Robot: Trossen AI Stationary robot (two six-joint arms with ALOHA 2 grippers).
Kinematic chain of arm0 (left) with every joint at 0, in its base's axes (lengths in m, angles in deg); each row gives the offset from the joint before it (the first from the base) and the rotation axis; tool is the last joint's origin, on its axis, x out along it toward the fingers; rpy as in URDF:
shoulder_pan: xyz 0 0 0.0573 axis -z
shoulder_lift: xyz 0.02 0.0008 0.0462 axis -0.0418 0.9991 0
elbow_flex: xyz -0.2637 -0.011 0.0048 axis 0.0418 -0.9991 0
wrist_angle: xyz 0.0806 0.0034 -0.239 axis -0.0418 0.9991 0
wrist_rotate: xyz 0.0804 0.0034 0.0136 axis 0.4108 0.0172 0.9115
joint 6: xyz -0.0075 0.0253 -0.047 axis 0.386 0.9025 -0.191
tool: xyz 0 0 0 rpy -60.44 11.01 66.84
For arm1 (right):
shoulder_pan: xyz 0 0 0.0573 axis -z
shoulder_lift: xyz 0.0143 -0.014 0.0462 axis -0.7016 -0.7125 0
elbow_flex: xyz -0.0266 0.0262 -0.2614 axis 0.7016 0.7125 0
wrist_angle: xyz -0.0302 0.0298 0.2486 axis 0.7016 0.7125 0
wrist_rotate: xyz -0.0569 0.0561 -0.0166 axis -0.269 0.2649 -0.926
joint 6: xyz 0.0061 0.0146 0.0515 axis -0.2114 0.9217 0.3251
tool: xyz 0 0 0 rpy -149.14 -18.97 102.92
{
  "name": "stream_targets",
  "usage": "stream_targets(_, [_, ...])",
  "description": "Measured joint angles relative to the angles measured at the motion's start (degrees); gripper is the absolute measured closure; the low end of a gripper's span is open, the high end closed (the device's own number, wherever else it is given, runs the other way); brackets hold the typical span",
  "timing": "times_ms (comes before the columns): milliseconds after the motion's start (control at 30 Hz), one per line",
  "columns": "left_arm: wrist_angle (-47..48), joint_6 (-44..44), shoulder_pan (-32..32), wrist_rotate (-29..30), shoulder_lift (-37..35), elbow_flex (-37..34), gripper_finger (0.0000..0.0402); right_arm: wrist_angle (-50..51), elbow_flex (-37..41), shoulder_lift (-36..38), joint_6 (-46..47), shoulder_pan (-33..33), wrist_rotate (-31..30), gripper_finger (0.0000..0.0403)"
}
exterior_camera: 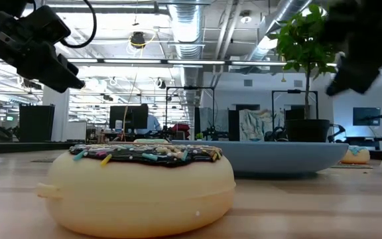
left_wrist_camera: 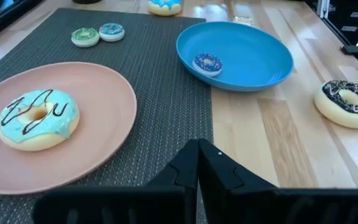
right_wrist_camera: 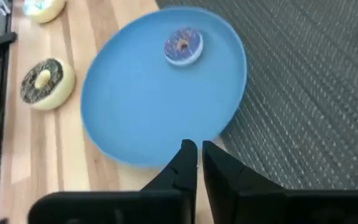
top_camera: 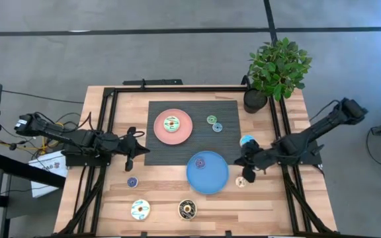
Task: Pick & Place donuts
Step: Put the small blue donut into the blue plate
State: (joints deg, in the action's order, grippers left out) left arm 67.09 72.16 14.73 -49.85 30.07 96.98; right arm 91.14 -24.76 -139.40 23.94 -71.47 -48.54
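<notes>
At the right edge of the blue plate (right_wrist_camera: 148, 106), the right gripper (right_wrist_camera: 197, 148) is hovering with its fingers pinched nearly together, and I'm not seeing anything between them. My guess is it's sitting there because that plate is the drop spot for the little donuts: one small purple donut (right_wrist_camera: 183, 45) is already lying in it, toward the far side. A small cream donut (top_camera: 241, 182) is sitting on the bare wood just beside that gripper, so it's probably the next one up.

The left gripper (left_wrist_camera: 199, 146) is waiting at the left edge of the dark mat (left_wrist_camera: 166, 93), fingers clenched on nothing, facing the pink plate (left_wrist_camera: 104, 106), where the big green donut (left_wrist_camera: 37, 118) is resting. So it looks like big ones are going pink and small ones blue.

The dark brown donut (right_wrist_camera: 45, 81) is sitting near the table's front edge, off both plates.

Orientation-wise, every donut I can see is lying flat with the icing and hole facing up. They're rings, so no real long axis and no direction they're pointing.
</notes>
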Motion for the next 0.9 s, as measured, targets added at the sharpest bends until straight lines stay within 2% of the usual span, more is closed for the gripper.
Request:
stream_targets(167, [-0.7, -0.1, 0.0, 0.0, 0.0, 0.1, 0.0401, -2.6, 5.7, 3.6, 0.0, 1.3, -0.9, 0.0373])
stream_targets(300, [-0.7, -0.2, 0.0, 0.7, 0.0, 0.1, 0.0394, -2.7, 6.0, 3.6, 0.0, 2.2, -6.3, 0.0375])
stream_targets(400, [0.7, -4.6, 0.0, 1.7, 0.0, 0.1, 0.0365, -3.2, 6.0, 2.7, 0.0, 2.8, -8.9, 0.0383])
stream_targets(500, [2.6, -8.2, 0.0, 1.4, 0.0, 0.1, 0.0316, -4.5, 6.0, 1.8, 0.0, 3.4, -9.4, 0.0391])
stream_targets(667, [4.6, -8.2, 0.0, 1.8, 0.0, 0.1, 0.0235, -5.4, 6.0, 0.2, 0.0, 3.8, -9.5, 0.0400])
stream_targets(767, [5.0, -8.7, 0.0, 1.8, 0.0, 0.1, 0.0212, -6.0, 6.0, -1.2, 0.0, 3.8, -10.6, 0.0401])
stream_targets(900, [6.1, -8.3, 0.0, 4.3, 1.0, 1.0, 0.0211, -7.4, 6.0, -3.3, 0.0, 3.8, -10.9, 0.0401])
